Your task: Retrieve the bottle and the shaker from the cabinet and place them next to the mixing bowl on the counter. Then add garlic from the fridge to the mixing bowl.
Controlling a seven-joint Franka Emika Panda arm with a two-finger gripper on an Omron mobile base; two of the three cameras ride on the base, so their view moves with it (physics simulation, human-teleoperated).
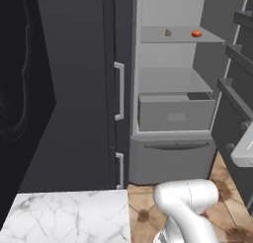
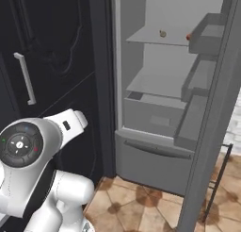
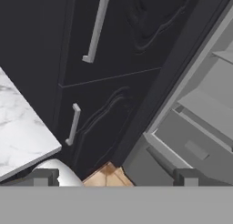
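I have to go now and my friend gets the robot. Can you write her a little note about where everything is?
Hand: open and empty, pointing at the dark cabinet beside the fridge.
Fridge: door open. On its upper shelf sit a small brownish thing, maybe the garlic, and a red-orange thing.
Counter: its corner is nearby.
Done: cannot tell about the earlier steps.
Left: pick up the garlic and carry it to the mixing bowl.

The tabletop (image 1: 69,217) is white marble with grey veins and a smooth, polished look. The tall dark panels (image 3: 132,59) show a faint wood-grain swirl, matt charcoal, with pale brushed-metal bar handles (image 3: 96,27). The fridge interior (image 1: 170,79) looks like smooth matt grey plastic. The floor (image 2: 141,203) is brown patterned tile.
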